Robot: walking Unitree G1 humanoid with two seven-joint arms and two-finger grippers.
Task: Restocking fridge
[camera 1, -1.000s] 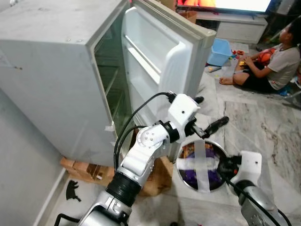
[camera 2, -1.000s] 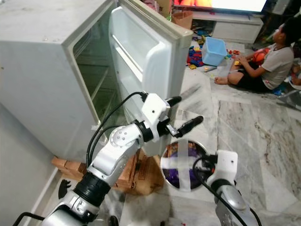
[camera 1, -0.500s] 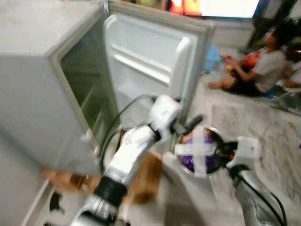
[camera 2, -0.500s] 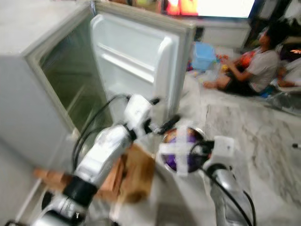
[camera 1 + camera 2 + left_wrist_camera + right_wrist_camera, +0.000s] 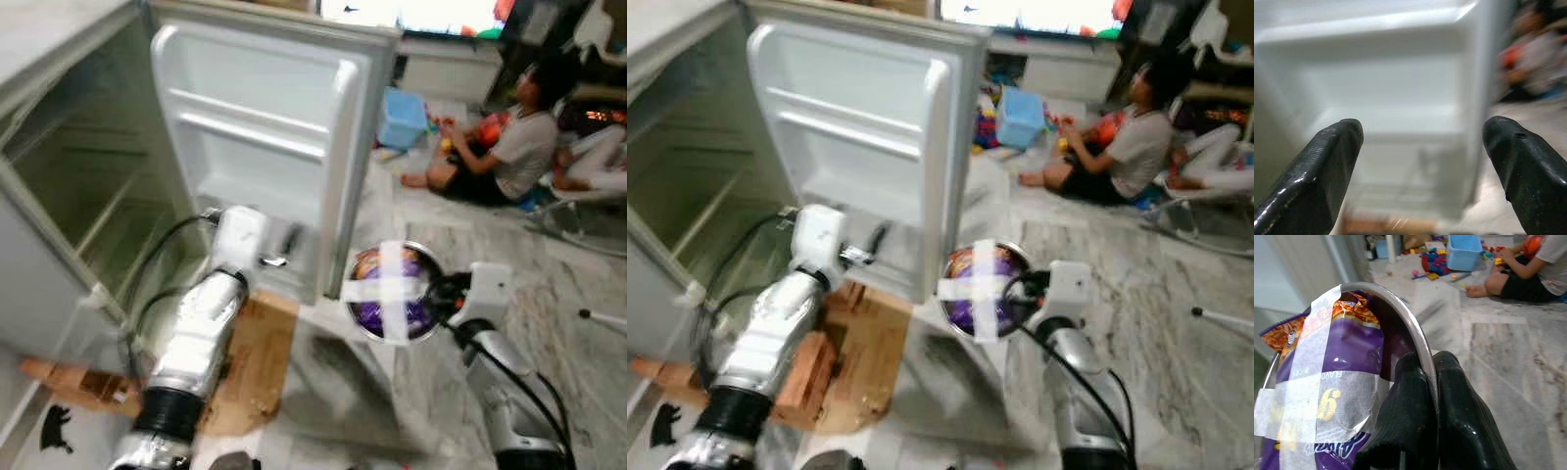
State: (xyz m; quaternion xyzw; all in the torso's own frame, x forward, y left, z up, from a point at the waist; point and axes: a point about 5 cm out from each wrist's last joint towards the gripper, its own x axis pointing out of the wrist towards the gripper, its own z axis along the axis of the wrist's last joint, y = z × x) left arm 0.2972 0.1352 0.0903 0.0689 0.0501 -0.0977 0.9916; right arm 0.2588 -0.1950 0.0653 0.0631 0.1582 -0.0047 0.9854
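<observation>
Now a metal bowl w/ a taped-in purple snack bag is pinched at its rim by the right gripper, just beside the open fridge door. Left gripper is held wide apart, nothing gripped, facing the door's inner shelves.

My right gripper is clamped on the rim of a metal bowl that holds a purple snack bag under crossed strips of white tape, just beside the outer edge of the open fridge door. My left gripper points at the lower part of the door's white inner liner, its fingers wide open and empty. A person sits on the marble floor well beyond the door, near a blue bin.
</observation>
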